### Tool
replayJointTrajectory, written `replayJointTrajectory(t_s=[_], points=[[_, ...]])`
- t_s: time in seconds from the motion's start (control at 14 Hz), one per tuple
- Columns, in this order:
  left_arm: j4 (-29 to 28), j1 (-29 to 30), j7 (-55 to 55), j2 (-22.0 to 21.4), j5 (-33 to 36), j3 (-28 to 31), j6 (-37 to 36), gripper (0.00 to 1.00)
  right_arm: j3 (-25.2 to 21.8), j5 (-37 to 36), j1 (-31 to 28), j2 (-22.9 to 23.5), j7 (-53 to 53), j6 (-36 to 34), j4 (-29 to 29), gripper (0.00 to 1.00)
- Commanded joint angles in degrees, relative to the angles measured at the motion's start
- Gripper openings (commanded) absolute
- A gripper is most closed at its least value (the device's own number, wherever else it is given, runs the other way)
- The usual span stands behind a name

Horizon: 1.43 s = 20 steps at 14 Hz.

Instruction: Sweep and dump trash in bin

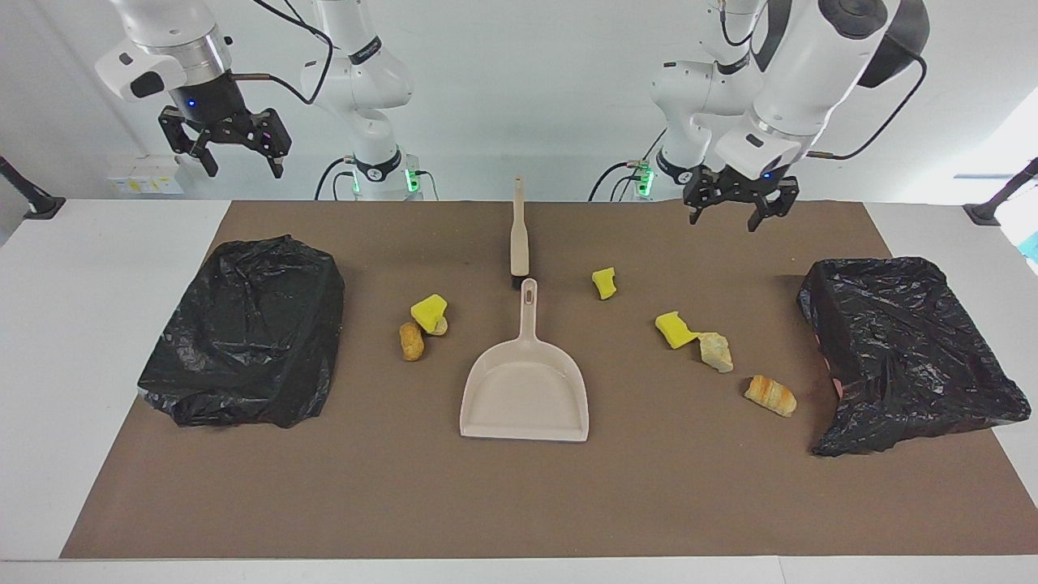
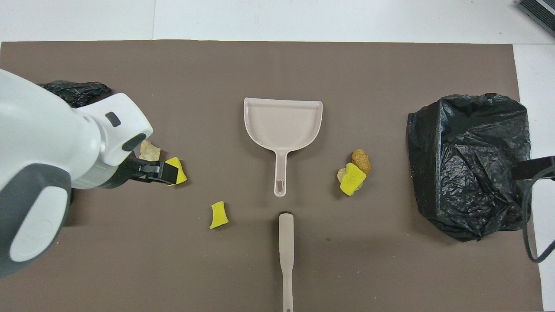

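Left gripper (image 1: 738, 212) is hanging with its fingers spread wide and nothing between them, up in the air over the mat toward the left arm's end of the table, while the right gripper (image 1: 235, 154) is waiting, equally open and empty, high above the right arm's end. Trash is lying loose on the mat (image 1: 519, 503): a yellow sponge chunk (image 1: 603, 283) near the brush (image 1: 519, 235), another sponge chunk (image 1: 673, 330) touching a pale lump (image 1: 716, 352), a striped bread lump (image 1: 770, 395) nearest one bag-lined bin (image 1: 904, 349), and a sponge-and-bread cluster (image 1: 423, 323) beside the dustpan (image 1: 525, 381), toward the other bag-lined bin (image 1: 247, 328). Judging ahead, light scraps are likely to roll past the pan's lip, the pan may be sliding when pushed, and loose black plastic could be folding over a bin's mouth. No brand, label or writing is showing legibly.
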Motion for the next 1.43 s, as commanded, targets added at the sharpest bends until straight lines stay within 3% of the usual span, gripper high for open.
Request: replayJointTrajectory(t_s=[0.0,0.29,0.64,0.86,1.0,1.35], points=[[-4.52,-5.34,-5.94,-2.57,-0.69,1.01,0.97,1.00,0.11,1.16,-0.82,-1.41,0.03,-0.74,-1.25,1.00],[-12.07,-11.14,-12.36,-5.65,-3.15,1.01,7.03,1.00,0.11,1.16,-0.99,-1.41,0.03,-1.18,-1.34,1.00],[-20.68,-21.34,-21.42,-5.30,-3.15,1.01,16.25,1.00,0.11,1.16,-1.08,-1.41,0.03,-1.18,-1.34,1.00],[-24.82,-29.33,-28.26,-1.27,-3.15,1.01,22.92,1.00,0.11,1.16,-1.08,-1.41,0.03,-1.18,-1.34,1.00],[-29.21,-34.16,-31.18,-1.26,-3.15,0.92,28.56,1.00,0.11,1.16,-1.08,-1.50,0.03,-1.18,-1.34,1.00],[-33.18,-40.86,-35.23,0.76,-3.86,0.83,36.57,1.00,0.11,1.16,-1.08,-1.67,0.03,-1.18,-1.34,1.00]])
